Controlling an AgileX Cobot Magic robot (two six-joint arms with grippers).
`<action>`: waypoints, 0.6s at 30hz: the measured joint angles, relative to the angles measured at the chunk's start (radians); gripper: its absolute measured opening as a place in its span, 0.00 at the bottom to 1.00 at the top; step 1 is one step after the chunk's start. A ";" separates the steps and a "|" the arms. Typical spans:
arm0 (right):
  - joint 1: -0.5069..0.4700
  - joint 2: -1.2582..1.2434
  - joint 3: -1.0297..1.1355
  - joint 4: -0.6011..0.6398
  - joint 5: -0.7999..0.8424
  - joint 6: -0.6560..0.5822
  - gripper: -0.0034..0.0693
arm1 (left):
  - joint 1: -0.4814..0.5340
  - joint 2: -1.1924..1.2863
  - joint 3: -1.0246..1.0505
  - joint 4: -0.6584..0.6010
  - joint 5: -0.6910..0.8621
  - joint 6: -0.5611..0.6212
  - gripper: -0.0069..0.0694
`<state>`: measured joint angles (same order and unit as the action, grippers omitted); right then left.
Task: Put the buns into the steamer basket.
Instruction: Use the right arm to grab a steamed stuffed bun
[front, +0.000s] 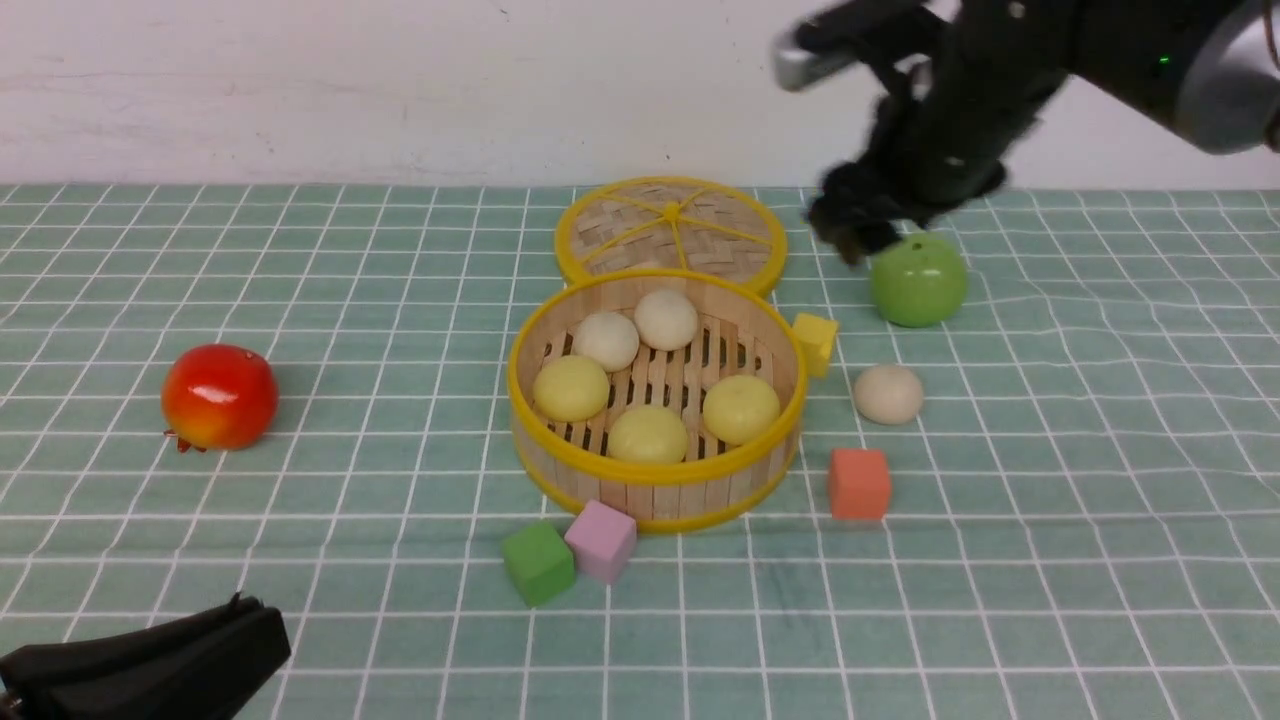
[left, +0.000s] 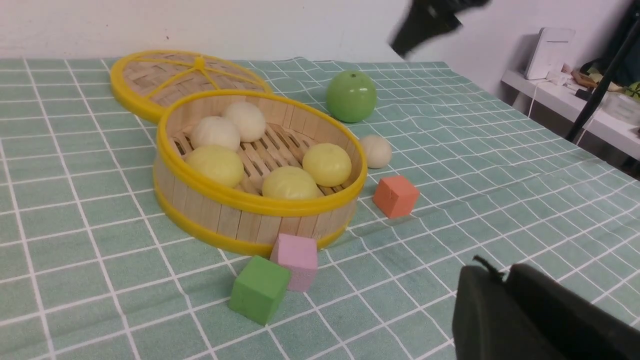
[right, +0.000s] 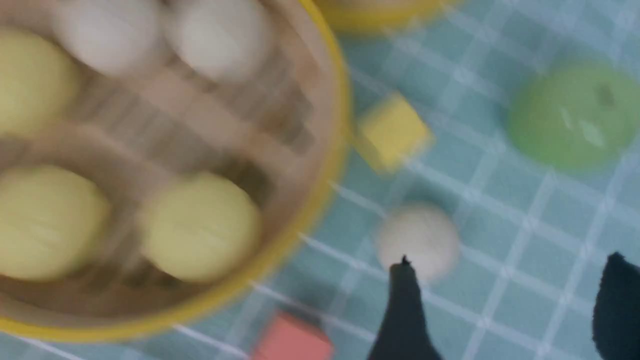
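Yellow-rimmed basket (front: 655, 470) holds five buns (front: 571, 388); a sixth bun (front: 888, 394), off-white, lies on its right among yellow cube (front: 816, 340), orange cube (front: 859, 484) and green apple (front: 918, 280). Above, the right gripper (right: 510, 260), blurred, seems spread and empty. The left gripper is closed and empty.

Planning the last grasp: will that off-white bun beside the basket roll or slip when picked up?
Likely rolls if nudged: the bun is round and sits free on the checked cloth. Its matte surface suggests fair grip; its small size suggests lightness.
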<state>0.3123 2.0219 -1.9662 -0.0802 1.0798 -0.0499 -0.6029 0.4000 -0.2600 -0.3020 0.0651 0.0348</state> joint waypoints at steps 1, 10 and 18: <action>-0.029 0.016 0.005 0.014 0.006 0.005 0.64 | 0.000 0.000 0.000 0.000 0.000 0.000 0.17; -0.130 0.185 0.028 0.257 -0.105 -0.026 0.49 | 0.000 0.000 0.000 0.000 0.000 0.000 0.17; -0.130 0.232 0.028 0.255 -0.232 -0.030 0.50 | 0.000 0.000 0.000 0.000 0.000 0.000 0.18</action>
<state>0.1827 2.2543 -1.9380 0.1752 0.8475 -0.0798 -0.6029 0.4000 -0.2600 -0.3020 0.0651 0.0348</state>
